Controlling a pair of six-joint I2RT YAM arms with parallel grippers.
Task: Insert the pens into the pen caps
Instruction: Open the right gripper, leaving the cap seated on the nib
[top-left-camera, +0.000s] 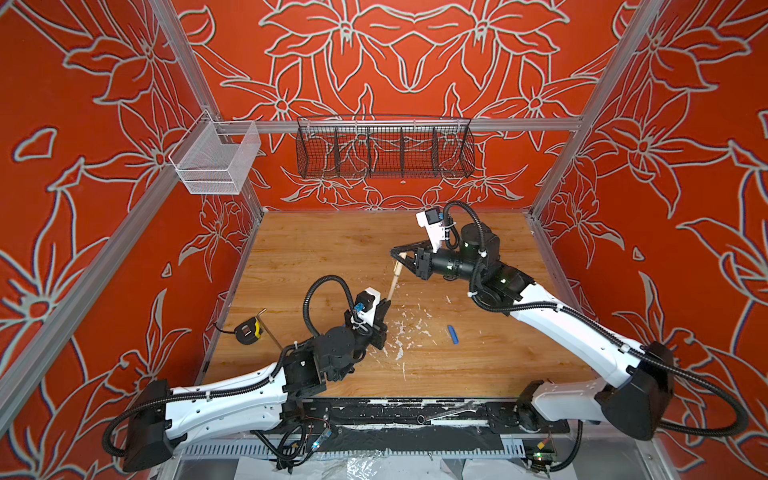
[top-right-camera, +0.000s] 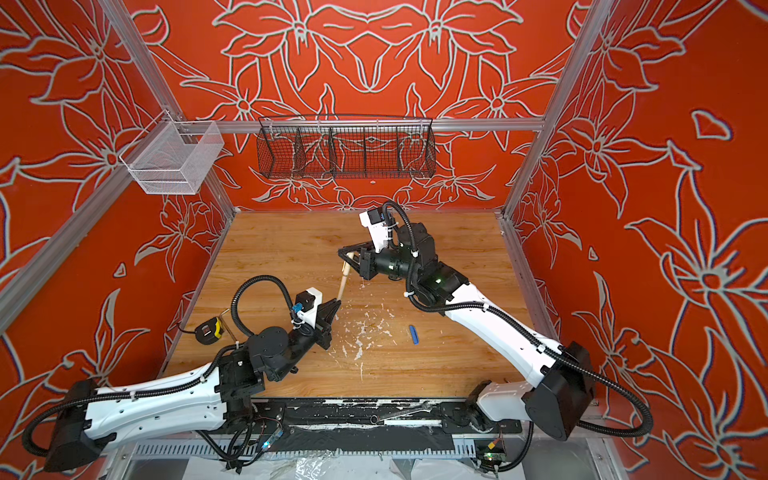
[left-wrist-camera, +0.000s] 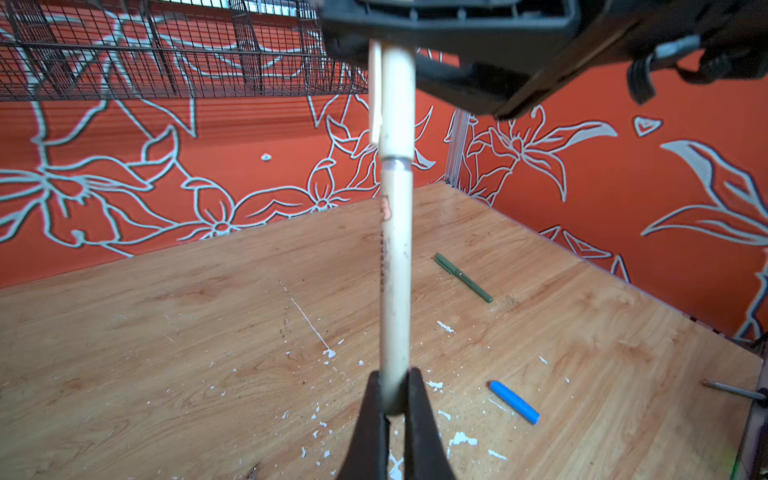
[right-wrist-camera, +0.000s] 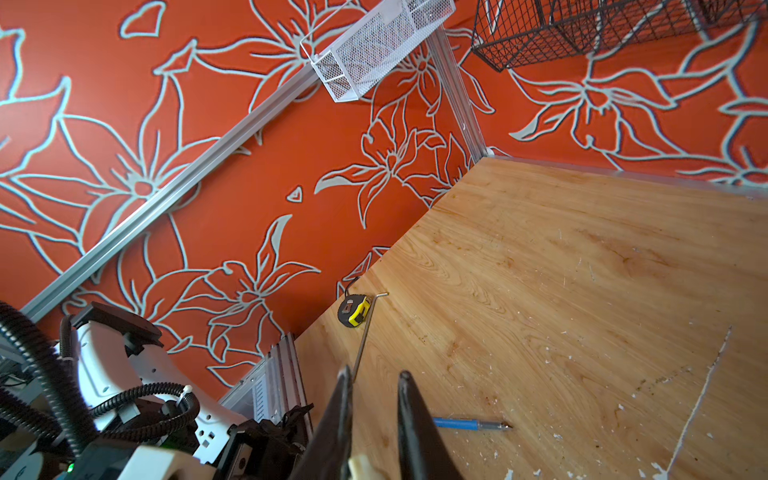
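Two grippers meet on one beige pen above the table. The left gripper is clenched on the tail end of the pen and holds it in the air, tilted toward the back wall. At the other end the beige cap sits over the tip. Its rim meets the barrel with only a thin seam, so I judge it seated (or very nearly).

The right gripper stands around this cap with its jaws a little apart. In the right wrist view bare wood shows between the cap and one finger, so it looks released.

The step in hand is, I think, the finish of the beige pair. The olive green pen lies on the table farther back and seems capped. The blue pair is not yet done: the blue cap lies near the right arm, and the blue pen lies apart from it, tip bare.

The next move calls for the right gripper to close on the capped pen again, and for the left to let go of it.
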